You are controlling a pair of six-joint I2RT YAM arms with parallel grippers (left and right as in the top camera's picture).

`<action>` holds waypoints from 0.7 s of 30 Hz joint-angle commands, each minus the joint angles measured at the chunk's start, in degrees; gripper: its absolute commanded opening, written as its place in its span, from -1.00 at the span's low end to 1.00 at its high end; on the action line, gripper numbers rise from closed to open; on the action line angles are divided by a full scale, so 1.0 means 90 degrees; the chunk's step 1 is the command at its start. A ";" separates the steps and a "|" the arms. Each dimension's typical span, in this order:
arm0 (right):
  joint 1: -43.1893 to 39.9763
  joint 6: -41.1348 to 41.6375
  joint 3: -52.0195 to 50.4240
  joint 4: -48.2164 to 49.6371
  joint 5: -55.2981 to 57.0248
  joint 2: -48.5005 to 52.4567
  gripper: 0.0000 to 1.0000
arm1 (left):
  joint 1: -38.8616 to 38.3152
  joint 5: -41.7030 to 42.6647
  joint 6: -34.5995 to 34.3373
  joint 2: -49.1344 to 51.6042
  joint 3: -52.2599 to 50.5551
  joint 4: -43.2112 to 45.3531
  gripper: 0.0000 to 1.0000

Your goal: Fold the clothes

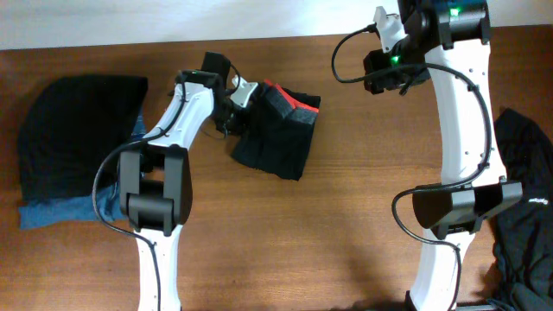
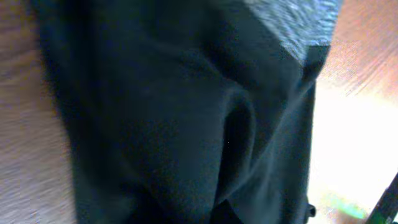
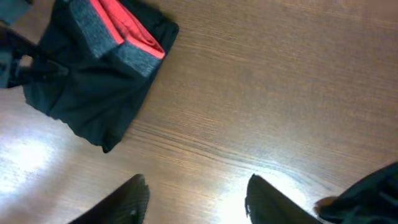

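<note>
A brown wooden table lay beneath both arms. The left gripper sat against one edge of the folded leggings, a black bundle with a grey-speckled, coral-edged waistband on top. Black fabric filled its wrist view, and its jaws were together. The right gripper hung well away from the bundle, fingers spread wide and holding nothing. Beyond the left arm's outer side lay a black pile on blue cloth. Beside the right arm lay another black garment.
</note>
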 commanded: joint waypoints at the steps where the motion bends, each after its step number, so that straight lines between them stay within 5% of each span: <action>1: 0.0056 0.0027 0.0104 -0.0039 -0.0515 -0.0194 0.13 | -0.0274 -0.0019 -0.0049 -0.0219 -0.0017 -0.0010 -0.67; 3: 0.0104 0.0027 0.0012 -0.0034 -0.0561 -0.0185 -0.05 | -0.0379 -0.0032 0.0022 -0.0216 -0.0017 0.0010 -0.31; 7: 0.0187 0.0051 -0.0355 0.0136 -0.0600 -0.0126 -0.38 | -0.0488 -0.0483 0.0019 -0.0216 -0.0017 0.0027 -0.03; 13: 0.0488 0.0049 -0.1457 0.0843 -0.1064 -0.0070 -0.62 | -0.0486 -0.0874 0.0017 -0.0216 -0.0017 0.0002 0.00; 21: 0.0852 0.0075 -0.3065 0.2176 -0.1399 -0.0070 -0.63 | -0.0486 -0.0874 0.0017 -0.0216 -0.0017 0.0002 -0.01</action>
